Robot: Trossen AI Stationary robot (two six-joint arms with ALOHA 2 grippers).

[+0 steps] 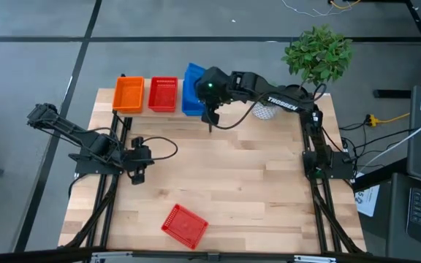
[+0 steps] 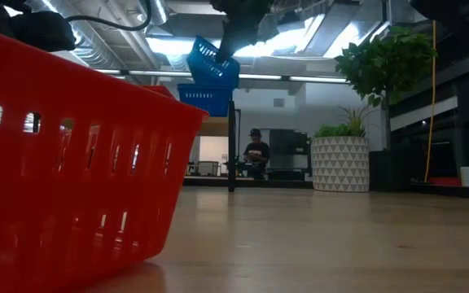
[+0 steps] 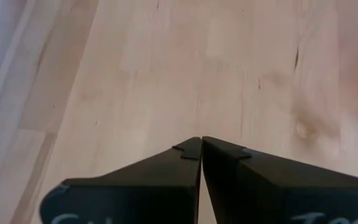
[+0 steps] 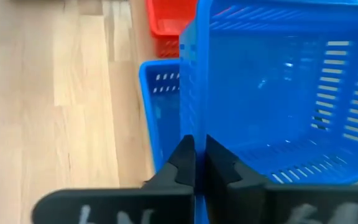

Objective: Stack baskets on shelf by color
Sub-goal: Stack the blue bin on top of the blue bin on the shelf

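Note:
On the shelf (image 1: pixel 139 113) at the table's far edge stand orange baskets (image 1: pixel 129 95), red baskets (image 1: pixel 162 95) and a blue basket (image 1: pixel 191 102). My right gripper (image 1: pixel 209 93) hovers over the shelf's blue place, shut on another blue basket (image 2: pixel 214 63), which hangs tilted above the resting blue one (image 2: pixel 206 99). A single red basket (image 1: pixel 183 224) rests on its base near the table's near edge. My left gripper (image 1: pixel 137 169) is shut over bare table on the left side, touching nothing. My right gripper (image 4: pixel 199 152) pinches the blue basket by one side wall near its rim (image 4: pixel 194 118), one finger (image 4: pixel 219 165) inside the basket and the other (image 4: pixel 182 162) outside. It comes from above. The basket is lifted clear and tilted, above the blue basket (image 4: pixel 160 112) on the shelf.
A white patterned plant pot (image 1: pixel 265 111) with a green plant (image 1: pixel 318 55) stands at the far right of the table, just right of the shelf. A cable loops by the left arm (image 1: pixel 163 146). Bare wood lies across the table's middle (image 1: pixel 232 175). A person (image 2: pixel 256 155) sits in the room beyond.

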